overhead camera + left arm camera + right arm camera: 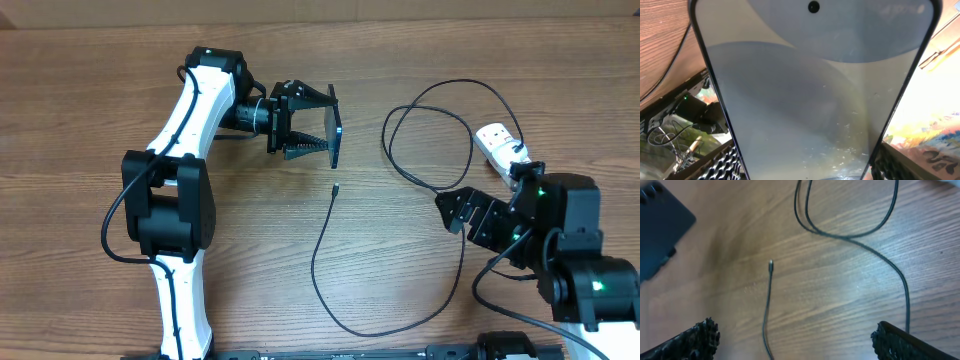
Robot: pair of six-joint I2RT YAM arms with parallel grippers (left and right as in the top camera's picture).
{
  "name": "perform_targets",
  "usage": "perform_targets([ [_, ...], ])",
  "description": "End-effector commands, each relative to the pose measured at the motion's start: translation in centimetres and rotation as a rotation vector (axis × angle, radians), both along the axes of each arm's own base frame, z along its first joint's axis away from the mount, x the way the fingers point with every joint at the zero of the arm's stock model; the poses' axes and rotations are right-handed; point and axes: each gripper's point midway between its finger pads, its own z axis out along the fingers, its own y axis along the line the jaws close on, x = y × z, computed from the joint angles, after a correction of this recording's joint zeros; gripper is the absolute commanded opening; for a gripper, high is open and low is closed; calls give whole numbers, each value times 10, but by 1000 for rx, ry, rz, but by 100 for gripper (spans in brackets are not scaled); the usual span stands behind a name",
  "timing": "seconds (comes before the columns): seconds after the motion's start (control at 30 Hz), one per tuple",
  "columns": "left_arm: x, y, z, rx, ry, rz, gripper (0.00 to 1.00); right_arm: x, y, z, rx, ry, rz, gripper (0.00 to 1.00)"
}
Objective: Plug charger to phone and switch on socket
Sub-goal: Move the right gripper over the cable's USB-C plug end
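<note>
I have the left gripper [325, 122] clamped on the phone [338, 135], a little left of the middle of the bench [100, 60] and toward its far edge. The phone is turned on its edge, so from above it shows only as a thin dark strip at the fingertips. It hangs well clear of the wood. On the left wrist camera its pale grey-blue screen fills nearly the whole picture, with the small camera hole at the top. The ribbed fingers [722, 167] press against its two long sides at the bottom corners.

The charger cable [318, 250] is not in the phone. Its connector tip [334, 187] lies loose on the wood just on the near side of the phone, apart from it. From the tip the cable runs toward the near edge, sweeps round to the right and climbs past the right gripper [448, 212]. It then makes a big loop before reaching the power strip [493, 138], which lies toward the far right corner. The right arm hides part of the strip, and I can't make out its switches or the plug.

The right gripper stands on the right side of the bench, jaws spread wide with nothing between them. On its wrist camera the connector tip lies ahead on bare wood, and the cable leading from it runs back between the two fingers [700, 337].
</note>
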Motion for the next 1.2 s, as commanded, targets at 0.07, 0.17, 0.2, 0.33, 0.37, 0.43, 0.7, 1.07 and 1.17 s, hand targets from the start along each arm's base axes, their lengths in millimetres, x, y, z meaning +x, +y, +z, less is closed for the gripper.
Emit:
perform_targets([
  [0.07, 8, 2, 12, -42, 19, 29, 72, 1, 6, -7, 2, 53, 36, 100],
  [0.17, 8, 2, 12, -42, 19, 29, 72, 4, 6, -15, 18, 100, 10, 100],
  [0.2, 8, 2, 12, -41, 19, 29, 72, 5, 6, -17, 19, 113, 8, 100],
  [0.33, 9, 3, 12, -39, 33, 32, 72, 8, 6, -26, 17, 153, 8, 100],
  [0.37, 9, 3, 12, -37, 46, 33, 72, 9, 7, -29, 20, 169, 11, 100],
  [0.43, 9, 3, 12, -37, 47, 33, 72, 8, 11, -30, 37, 176, 28, 100],
  [0.7, 9, 3, 12, -37, 47, 33, 72, 9, 22, -12, 65, 119, 111, 100],
  [1.07, 9, 3, 12, -37, 43, 33, 72, 1, 67, 34, 26, -19, 295, 100],
  [1.17, 9, 3, 12, -37, 43, 32, 72, 0, 76, 43, -26, -52, 296, 100],
])
